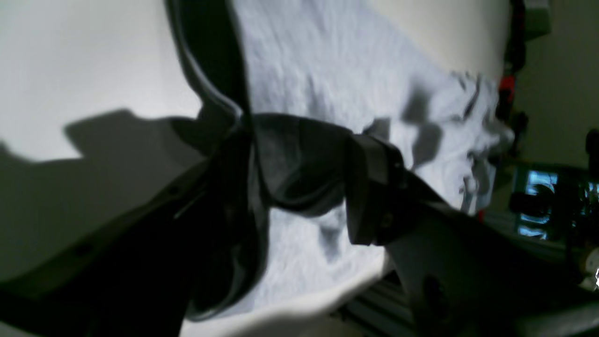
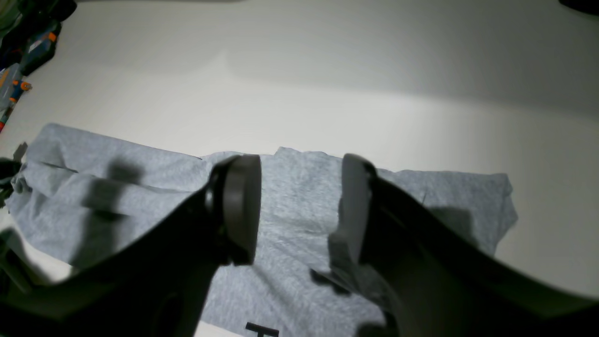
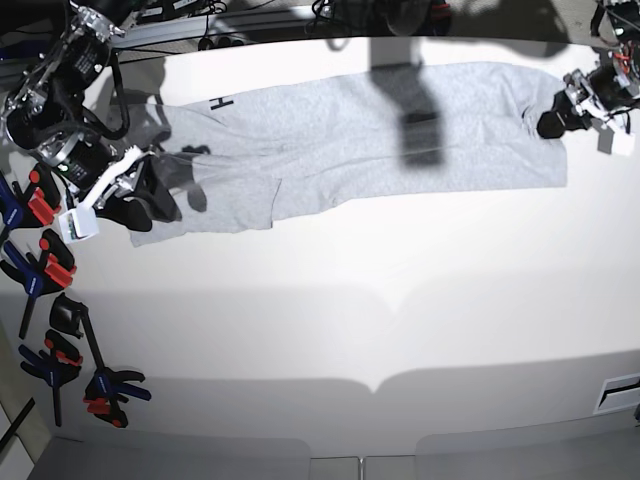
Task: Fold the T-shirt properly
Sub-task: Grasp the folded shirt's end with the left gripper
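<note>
Lying flat: the T-shirt (image 3: pixel 380 130), stretched as a long grey band across the far part of the white table (image 3: pixel 350 300), with most of the near surface bare.
Shirt ends: one end near the right gripper on the base view's left, the other reaching the left gripper on that view's right.
Shirt surface: mostly smooth in the middle, with a doubled flap hanging lower towards the right-arm end and bunched creases at both ends.
Lettering: a black block letter (image 3: pixel 220 102) on the far edge near the right-arm end, also just visible at the bottom of the right wrist view.
Right gripper (image 2: pixel 299 187): over the shirt's end, pads apart, grey cloth plainly visible in the gap, nothing between the fingers.
Left gripper (image 1: pixel 299 164): at the shirt's other end, fingers apart around a dark, shadowed fold of the cloth; a lifted edge of fabric curving up by the gripper; wrist view blurred.
Shadows: arm shadows falling on the shirt's middle and on the table.
Table's edge: several black spring clamps (image 3: pixel 45 270) with red and blue tips, lying well apart from the shirt beside the right arm.
</note>
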Tool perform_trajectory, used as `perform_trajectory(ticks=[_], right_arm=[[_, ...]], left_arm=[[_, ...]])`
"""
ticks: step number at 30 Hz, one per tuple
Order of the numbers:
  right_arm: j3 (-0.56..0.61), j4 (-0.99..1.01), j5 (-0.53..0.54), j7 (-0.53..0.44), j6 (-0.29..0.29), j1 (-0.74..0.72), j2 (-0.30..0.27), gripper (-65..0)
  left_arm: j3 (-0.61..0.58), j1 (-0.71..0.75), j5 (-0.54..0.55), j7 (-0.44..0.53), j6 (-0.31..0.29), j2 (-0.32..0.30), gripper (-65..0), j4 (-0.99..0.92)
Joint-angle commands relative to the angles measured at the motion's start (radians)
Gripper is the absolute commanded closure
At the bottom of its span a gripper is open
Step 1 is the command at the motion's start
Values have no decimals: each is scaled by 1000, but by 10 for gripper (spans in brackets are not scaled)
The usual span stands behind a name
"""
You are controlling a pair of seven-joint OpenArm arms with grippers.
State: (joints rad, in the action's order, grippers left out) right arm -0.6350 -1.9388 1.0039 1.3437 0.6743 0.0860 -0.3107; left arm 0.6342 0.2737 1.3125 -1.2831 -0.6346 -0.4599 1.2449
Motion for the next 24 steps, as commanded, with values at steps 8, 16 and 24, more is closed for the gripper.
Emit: perform_trajectory(ticks=[8, 16, 24], right_arm=[[-6, -18, 29, -26, 11, -11, -16, -265], [-6, -18, 29, -18, 11, -11, -16, -265], [-5, -18, 29, -16, 10, -11, -16, -265]], left_arm=[[5, -8, -1, 9, -10, -28, -297, 11], [7, -8, -40, 43, -14, -59, -297, 11], [6, -8, -210, 85, -13, -137, -446, 11]])
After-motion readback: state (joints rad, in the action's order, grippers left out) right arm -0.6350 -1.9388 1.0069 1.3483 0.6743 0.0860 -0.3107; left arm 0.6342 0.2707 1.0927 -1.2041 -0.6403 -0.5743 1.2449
